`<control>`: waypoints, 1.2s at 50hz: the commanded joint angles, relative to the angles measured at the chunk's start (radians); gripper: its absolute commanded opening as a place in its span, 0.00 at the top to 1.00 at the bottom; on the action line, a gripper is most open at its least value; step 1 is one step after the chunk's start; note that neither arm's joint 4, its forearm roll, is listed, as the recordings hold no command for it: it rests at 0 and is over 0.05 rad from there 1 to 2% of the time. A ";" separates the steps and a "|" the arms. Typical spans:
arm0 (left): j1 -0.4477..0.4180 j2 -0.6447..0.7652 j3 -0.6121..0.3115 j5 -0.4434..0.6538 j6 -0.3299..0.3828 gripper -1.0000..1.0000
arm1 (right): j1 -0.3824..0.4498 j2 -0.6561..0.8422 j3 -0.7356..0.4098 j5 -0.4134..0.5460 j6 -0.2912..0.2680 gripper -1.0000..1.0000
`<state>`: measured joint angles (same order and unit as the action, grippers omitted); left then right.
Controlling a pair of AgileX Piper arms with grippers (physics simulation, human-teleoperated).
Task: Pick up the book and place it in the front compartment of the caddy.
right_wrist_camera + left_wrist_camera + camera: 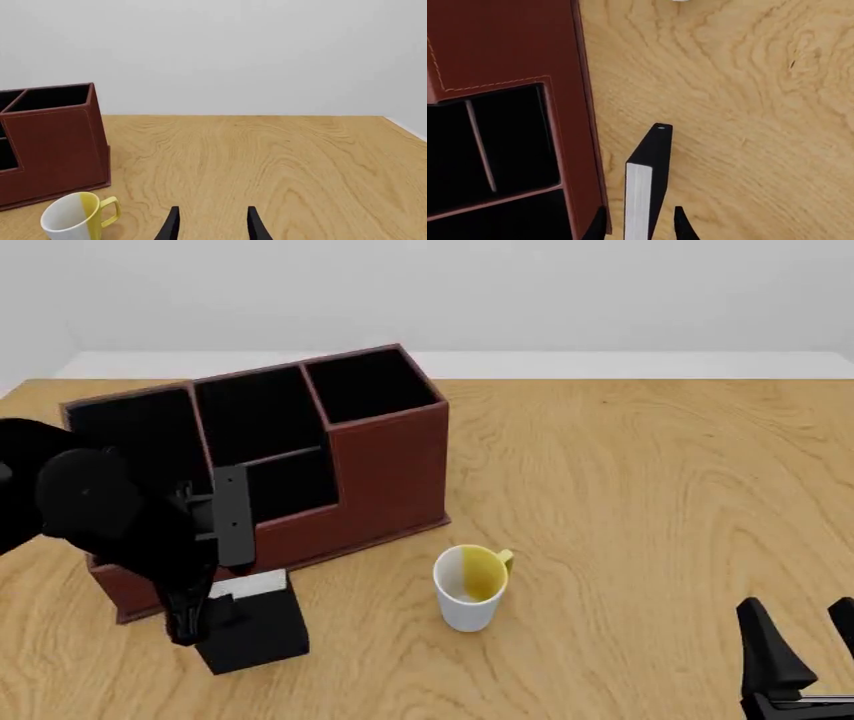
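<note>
Caddy (pixel 387 475): one, far left of the table; I count four black-lined cells, with the low wide cell along its near side.
Book (pixel 254 625): one, standing on the table just near of the caddy's near wall, white page edge up; from my left wrist camera its long axis runs straight ahead between the fingers.
Key relation: the book sits directly under my left gripper (pixel 640 222), and the wide cell lies just far of it, so I judge the move as lift, then a short carry away from me.
Mug (pixel 470 586): one, white and yellow, right of the book, well clear.
Left gripper: fingers apart, straddling the book; I can't confirm contact.
Right gripper (pixel 212 222): fingers apart, holding nothing, near right corner, far from the book.
</note>
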<state>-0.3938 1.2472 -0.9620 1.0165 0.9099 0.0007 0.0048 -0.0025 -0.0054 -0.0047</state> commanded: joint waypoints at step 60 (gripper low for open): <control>-0.143 -0.013 0.122 -0.106 -0.146 1.00 | 0.000 0.000 0.000 0.000 0.000 0.00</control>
<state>-0.4878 1.2747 -0.8167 0.8729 0.7972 0.0008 0.0048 -0.0025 -0.0054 -0.0047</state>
